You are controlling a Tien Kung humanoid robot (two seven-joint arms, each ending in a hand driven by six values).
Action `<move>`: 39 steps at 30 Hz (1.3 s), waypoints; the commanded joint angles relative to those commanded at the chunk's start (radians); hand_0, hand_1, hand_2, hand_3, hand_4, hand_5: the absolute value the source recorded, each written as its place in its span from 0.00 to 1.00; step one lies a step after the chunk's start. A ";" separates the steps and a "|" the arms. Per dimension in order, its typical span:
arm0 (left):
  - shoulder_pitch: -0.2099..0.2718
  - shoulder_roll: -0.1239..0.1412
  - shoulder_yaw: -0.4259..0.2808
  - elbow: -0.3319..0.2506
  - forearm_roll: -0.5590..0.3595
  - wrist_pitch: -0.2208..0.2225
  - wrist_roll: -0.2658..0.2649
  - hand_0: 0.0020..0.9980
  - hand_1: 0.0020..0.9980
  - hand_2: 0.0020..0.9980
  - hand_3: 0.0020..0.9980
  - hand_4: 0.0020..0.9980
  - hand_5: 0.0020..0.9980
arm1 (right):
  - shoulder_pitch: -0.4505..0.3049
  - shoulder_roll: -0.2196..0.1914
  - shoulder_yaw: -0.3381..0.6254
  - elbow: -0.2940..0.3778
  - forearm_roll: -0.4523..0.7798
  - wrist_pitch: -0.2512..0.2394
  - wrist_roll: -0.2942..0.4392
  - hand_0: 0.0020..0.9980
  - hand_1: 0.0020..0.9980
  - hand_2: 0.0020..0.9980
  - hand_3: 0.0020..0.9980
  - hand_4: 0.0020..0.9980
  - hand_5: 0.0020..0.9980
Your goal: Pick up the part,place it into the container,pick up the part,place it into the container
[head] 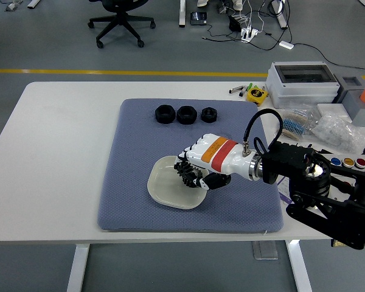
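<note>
On the left the white table (61,140) lay bare, and no left arm showed anywhere. Then came the blue-grey mat (134,176). Along its far edge sat three black nuts (186,114) in a neat row, close together, nothing near them. If those were parts to be moved, they had not been touched yet.

Near the front of the mat sat the cream dish (160,191), and it looked like the container the task meant. Inside it, towards its right side, lay the dark gear (185,177), mostly covered. The right hand (201,163) was raised above it, reaching in from the right with its white back and orange band up. It held a second gear over the dish; much was hidden beneath it.

So my read was this: one part was already home, and the hand was bringing a second one to it. Only one place seemed left.

Off the mat on the right, a grey box (301,82) and assorted clutter stood untouched.
</note>
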 joint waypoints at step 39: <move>-0.007 0.001 0.010 0.000 -0.010 0.000 -0.001 0.53 0.57 0.59 0.66 0.68 0.67 | -0.119 -0.043 0.200 -0.162 0.151 -0.174 -0.046 0.98 0.90 0.92 0.98 0.82 0.22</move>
